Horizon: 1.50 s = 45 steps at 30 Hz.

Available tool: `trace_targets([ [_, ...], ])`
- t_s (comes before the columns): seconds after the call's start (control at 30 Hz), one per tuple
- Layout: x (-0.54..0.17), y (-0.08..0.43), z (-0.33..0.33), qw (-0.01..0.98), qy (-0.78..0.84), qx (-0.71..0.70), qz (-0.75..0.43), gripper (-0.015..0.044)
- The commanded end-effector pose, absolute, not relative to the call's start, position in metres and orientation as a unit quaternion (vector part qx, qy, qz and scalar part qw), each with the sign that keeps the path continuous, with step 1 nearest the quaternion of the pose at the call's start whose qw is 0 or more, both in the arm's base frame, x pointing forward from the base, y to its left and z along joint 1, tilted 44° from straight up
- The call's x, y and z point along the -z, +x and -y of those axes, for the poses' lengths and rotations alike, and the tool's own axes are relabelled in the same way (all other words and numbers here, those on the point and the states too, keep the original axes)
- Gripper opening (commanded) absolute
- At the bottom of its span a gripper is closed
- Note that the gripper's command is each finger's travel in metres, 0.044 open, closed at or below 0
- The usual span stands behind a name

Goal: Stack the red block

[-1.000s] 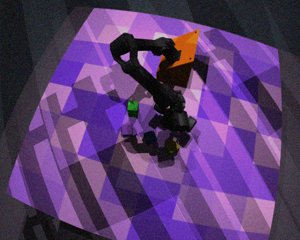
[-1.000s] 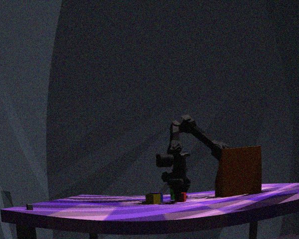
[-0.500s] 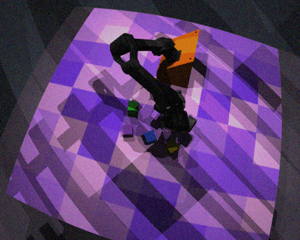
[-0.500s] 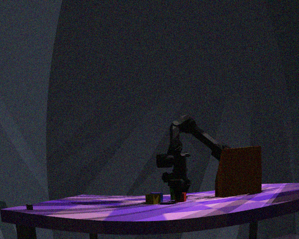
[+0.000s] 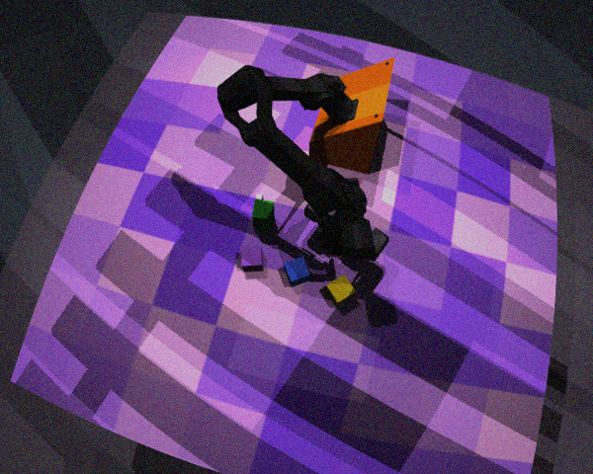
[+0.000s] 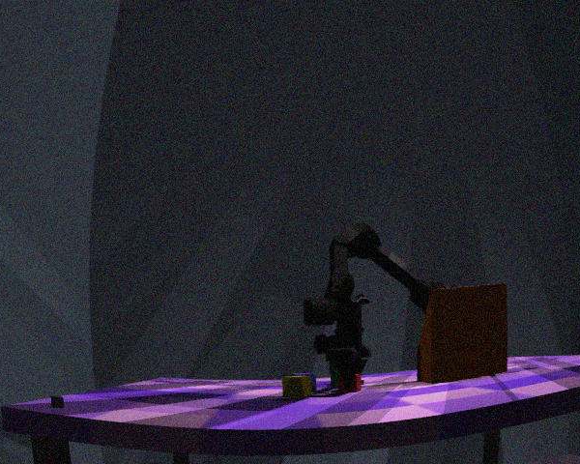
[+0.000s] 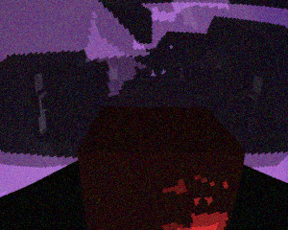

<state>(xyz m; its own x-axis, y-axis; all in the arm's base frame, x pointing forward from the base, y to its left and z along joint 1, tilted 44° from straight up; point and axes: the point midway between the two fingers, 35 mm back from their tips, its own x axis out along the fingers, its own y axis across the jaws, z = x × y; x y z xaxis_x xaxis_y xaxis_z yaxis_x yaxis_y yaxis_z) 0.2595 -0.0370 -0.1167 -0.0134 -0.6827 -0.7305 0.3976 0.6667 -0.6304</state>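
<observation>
Pinching the small red cube on the table between the end effector fingers; lift straight up, clearing the neighbouring yellow cube, before crossing to the green block tower.

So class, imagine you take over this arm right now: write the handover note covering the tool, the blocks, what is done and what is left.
Tool: lowered to the table and shut on the red block; the fingers stand either side of it in the wrist view.
Red block: on the table, not lifted.
Green tower: upright, away from the tool, beyond the blue block.
Yellow block: close beside the tool.
Done: approach and grasp.
Left: lift the red block clear of the yellow and blue ones, carry it over the tower, set it down gently, release and back off.
</observation>
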Motion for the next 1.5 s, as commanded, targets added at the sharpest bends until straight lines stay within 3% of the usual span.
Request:
trace_targets([
  [0.0, 0.112, 0.26, 0.034, 0.692, -0.123, 0.39, -0.595, 0.0059],
  [0.1, 0.104, 0.261, 0.024, 0.692, -0.122, 0.389, -0.595, 0.0],
  [0.8, 0.031, 0.262, -0.045, 0.693, -0.121, 0.388, -0.596, 0.0],
  [1.1, 0.028, 0.262, -0.042, 0.693, -0.12, 0.387, -0.596, 0.0],
  [1.47, -0.02, 0.278, 0.006, 0.695, -0.116, 0.38, -0.6, 0.0],
])
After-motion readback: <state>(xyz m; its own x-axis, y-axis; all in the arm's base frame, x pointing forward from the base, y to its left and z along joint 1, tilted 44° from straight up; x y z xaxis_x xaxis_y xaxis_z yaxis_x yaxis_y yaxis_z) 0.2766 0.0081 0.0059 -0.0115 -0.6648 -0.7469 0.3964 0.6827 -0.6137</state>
